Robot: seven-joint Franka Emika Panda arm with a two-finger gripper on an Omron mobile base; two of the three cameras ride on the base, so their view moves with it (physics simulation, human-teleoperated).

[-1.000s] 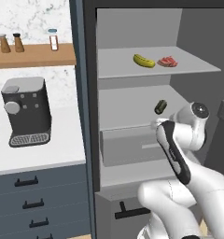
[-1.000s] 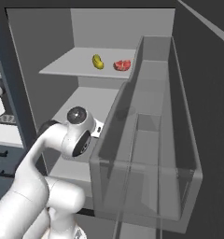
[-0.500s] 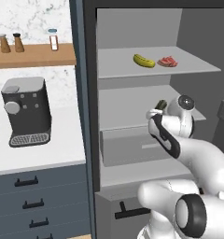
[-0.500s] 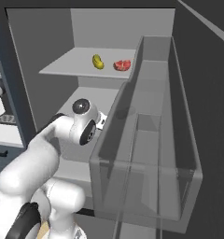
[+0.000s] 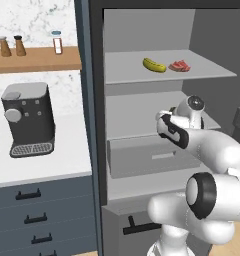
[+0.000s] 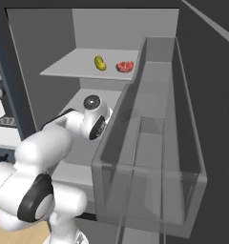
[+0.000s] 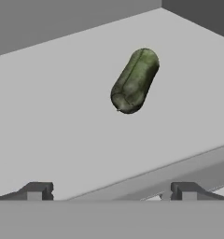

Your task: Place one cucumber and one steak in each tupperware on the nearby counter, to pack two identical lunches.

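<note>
One dark green cucumber [image 7: 134,80] lies on the grey middle shelf [image 7: 62,116] ahead of your end effector [image 7: 111,191] — the fingers stand spread wide with nothing between them, well short of it. On the upper shelf [image 5: 142,72] you have a second, yellower cucumber [image 5: 154,65] just beside a red steak [image 5: 180,66], apart from each other. To the left, the white worktop [image 5: 67,160] carries a dark coffee machine [image 5: 29,119].

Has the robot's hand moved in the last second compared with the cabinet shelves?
Yes. The hand has swung left and deeper over the middle shelf, below the upper shelf.
</note>
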